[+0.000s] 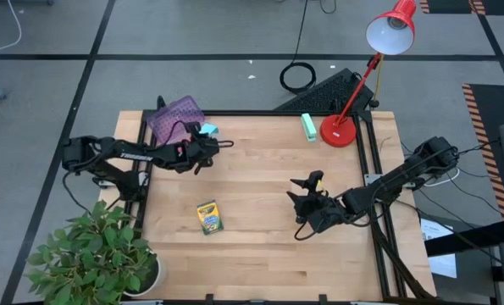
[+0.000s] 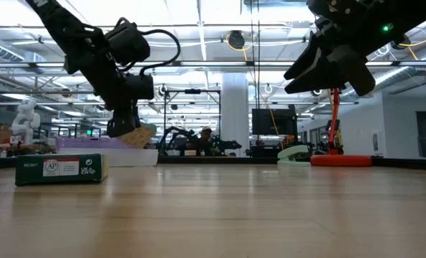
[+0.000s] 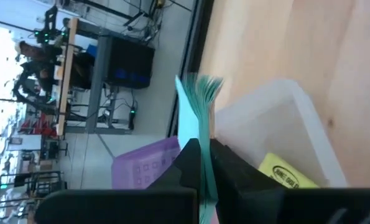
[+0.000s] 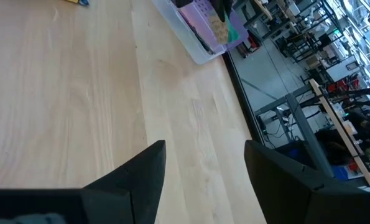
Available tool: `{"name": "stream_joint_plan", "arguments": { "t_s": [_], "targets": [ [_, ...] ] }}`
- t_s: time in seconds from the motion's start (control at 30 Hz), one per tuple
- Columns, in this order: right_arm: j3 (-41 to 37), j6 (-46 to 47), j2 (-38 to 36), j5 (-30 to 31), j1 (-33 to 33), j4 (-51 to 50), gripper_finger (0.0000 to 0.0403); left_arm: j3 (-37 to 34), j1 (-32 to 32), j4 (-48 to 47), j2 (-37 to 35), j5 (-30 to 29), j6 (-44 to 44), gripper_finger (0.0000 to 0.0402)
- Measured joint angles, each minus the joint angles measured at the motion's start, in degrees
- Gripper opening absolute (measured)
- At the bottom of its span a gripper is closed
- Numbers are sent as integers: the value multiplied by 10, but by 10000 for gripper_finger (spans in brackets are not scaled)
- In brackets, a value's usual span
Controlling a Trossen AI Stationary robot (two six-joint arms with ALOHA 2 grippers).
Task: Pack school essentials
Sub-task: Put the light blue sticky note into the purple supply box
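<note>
Wood-grain table [image 1: 260,203], boxy crayon box [image 1: 209,217]

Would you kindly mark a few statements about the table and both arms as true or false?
1. The left gripper is shut on the light-blue sticky-note pad. True.
2. The crayon box is inside the clear container. False: it lies on the bare wooden table.
3. The right gripper holds a pen. False: its jaws are open and empty.
4. The red desk lamp stands at the table's far edge. True.
5. The mint-green block lies beside the lamp's base. True.
</note>
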Motion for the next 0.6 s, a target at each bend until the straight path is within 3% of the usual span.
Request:
{"name": "stream_joint_plan", "arguments": {
  "t_s": [0.6],
  "targets": [
    [-12,2,0,1,-1,4,212,-1,19,1,42,19,-4,44]
  ]
}}
